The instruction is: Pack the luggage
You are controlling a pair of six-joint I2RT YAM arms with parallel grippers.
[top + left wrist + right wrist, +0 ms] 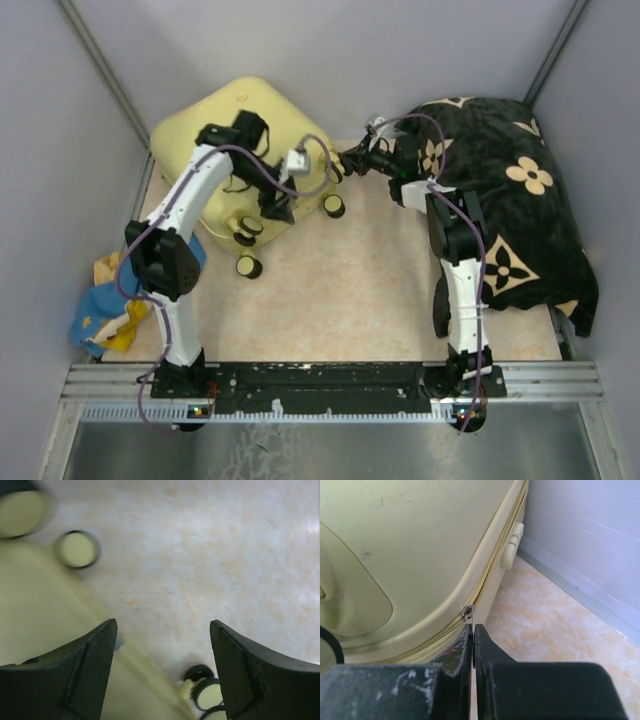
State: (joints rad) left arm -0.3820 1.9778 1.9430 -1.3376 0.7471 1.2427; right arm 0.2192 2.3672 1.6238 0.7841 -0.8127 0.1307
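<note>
Here I am pinching the luggage point(410, 555) zipper pull point(468, 614) with my right pincer point(472, 631); my left pincer point(163, 626) is hovering spread beside the wheels point(77, 549).

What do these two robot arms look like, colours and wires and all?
Both the left arm and right arm have white tubular links joined by chunky black joints, with a purple cable looping along each. The left claw and right claw each end in two black tapered fingers, scuffed pale on the right.
</note>
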